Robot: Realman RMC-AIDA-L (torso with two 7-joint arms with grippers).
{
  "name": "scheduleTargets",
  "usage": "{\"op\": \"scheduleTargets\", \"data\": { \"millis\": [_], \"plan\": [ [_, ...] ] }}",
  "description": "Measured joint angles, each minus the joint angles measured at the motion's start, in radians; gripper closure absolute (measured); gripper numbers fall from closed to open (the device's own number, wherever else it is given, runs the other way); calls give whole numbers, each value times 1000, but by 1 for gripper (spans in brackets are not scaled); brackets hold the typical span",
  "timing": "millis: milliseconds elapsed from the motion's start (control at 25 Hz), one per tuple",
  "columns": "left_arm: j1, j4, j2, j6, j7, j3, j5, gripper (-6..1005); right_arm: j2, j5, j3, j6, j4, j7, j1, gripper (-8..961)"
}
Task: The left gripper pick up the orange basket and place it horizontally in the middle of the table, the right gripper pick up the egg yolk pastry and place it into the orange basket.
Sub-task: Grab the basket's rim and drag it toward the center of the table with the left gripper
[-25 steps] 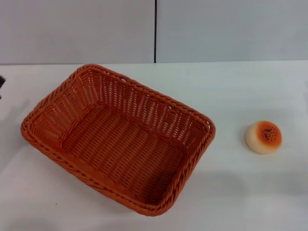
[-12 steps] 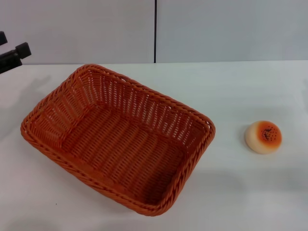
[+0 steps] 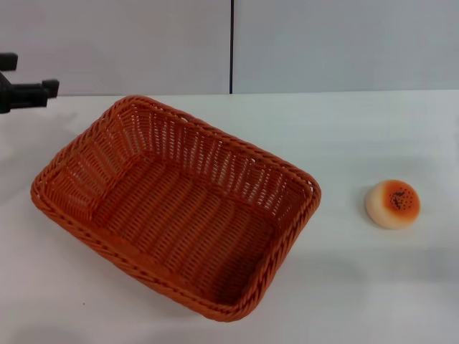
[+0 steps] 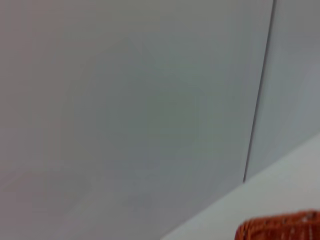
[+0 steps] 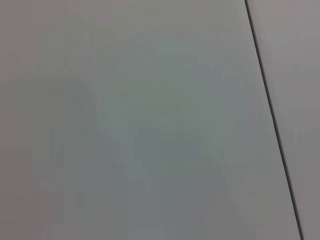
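Note:
The orange basket lies skewed on the left half of the white table, one corner pointing toward the front. A corner of its rim also shows in the left wrist view. The egg yolk pastry sits alone on the table well to the basket's right, glazed top up. My left gripper hangs open at the far left edge of the head view, above the table and beyond the basket's back-left corner, holding nothing. The right gripper is out of view, and its wrist camera shows only the wall.
A grey wall with a dark vertical seam rises behind the table's back edge. Bare tabletop lies between the basket and the pastry and along the front right.
My left gripper has come in from the left edge, from barely visible to both fingers showing near the basket's back-left corner. Basket and pastry have stayed put.

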Motion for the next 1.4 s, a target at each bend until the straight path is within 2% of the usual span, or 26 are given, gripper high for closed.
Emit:
{"op": "scheduleTargets", "data": {
  "millis": [80,120,160,200,240,480,560,720,920,1400],
  "plan": [
    [-30,44,0,39,-63,35,117,230,0,1,1,5,-1,-4,1,561],
    [-30,44,0,39,-63,35,117,232,0,1,2,6,-2,-4,2,561],
    [-47,58,-1,61,-91,55,174,234,0,1,6,6,-3,-4,4,561],
    [-88,74,-4,110,-150,102,284,236,0,1,13,7,-4,-4,5,561],
    [-110,80,-5,139,-181,129,333,238,1,1,22,7,-5,-4,6,561],
    [-182,104,-7,229,-282,219,456,251,1,2,41,8,-7,-4,16,561],
    [-247,94,-12,313,-352,252,545,255,1,2,42,9,-12,-4,18,561],
    [-258,91,-16,301,-404,316,596,264,-1,2,43,19,-20,-4,22,561],
    [-237,70,-16,194,-469,431,627,274,-1,2,50,31,-29,-4,27,561],
    [-258,-80,-16,93,-491,467,671,300,-2,2,53,32,-38,-5,25,561]
  ]
}}
